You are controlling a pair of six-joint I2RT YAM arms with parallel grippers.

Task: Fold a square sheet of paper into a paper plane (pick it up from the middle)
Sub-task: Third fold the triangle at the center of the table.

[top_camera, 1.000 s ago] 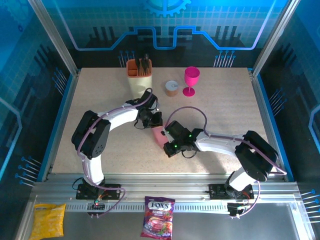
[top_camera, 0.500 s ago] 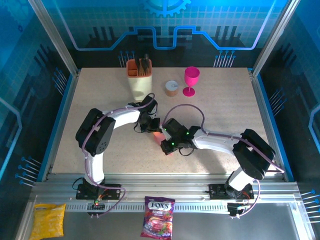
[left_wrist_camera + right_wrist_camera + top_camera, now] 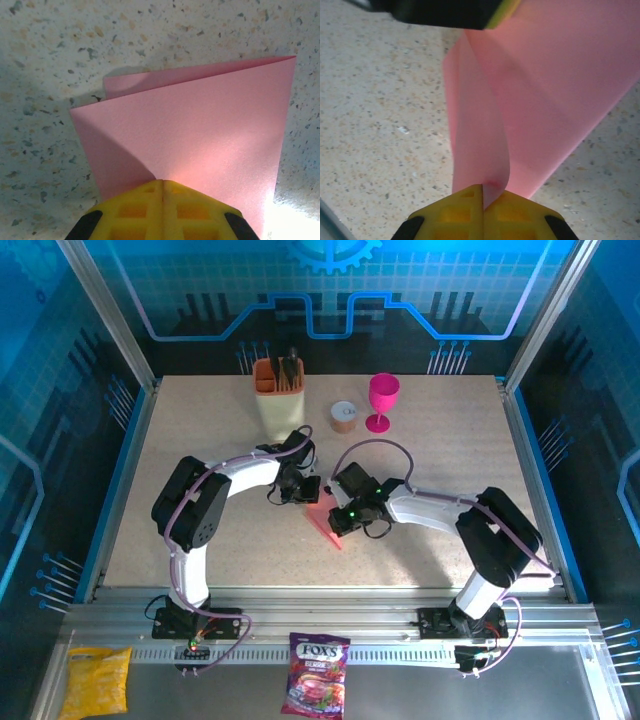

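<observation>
The square sheet of paper (image 3: 322,525) (plain salmon-pink) is folded over itself at mid-table.

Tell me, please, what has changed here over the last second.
The right gripper moved slightly farther out, swinging the square sheet of paper so a pointed corner now trails toward the near edge. The left gripper shifted little. Both stay shut; the goblet is unmoved.

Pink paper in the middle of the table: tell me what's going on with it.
Two robot arms are working the pink sheet of paper between them near the middle of the table. The left hand is shut and pressing on the face of the paper, and the right hand pinches another part where the sheet curls over. The paper is doubled along a crease, not yet a plane.
</observation>
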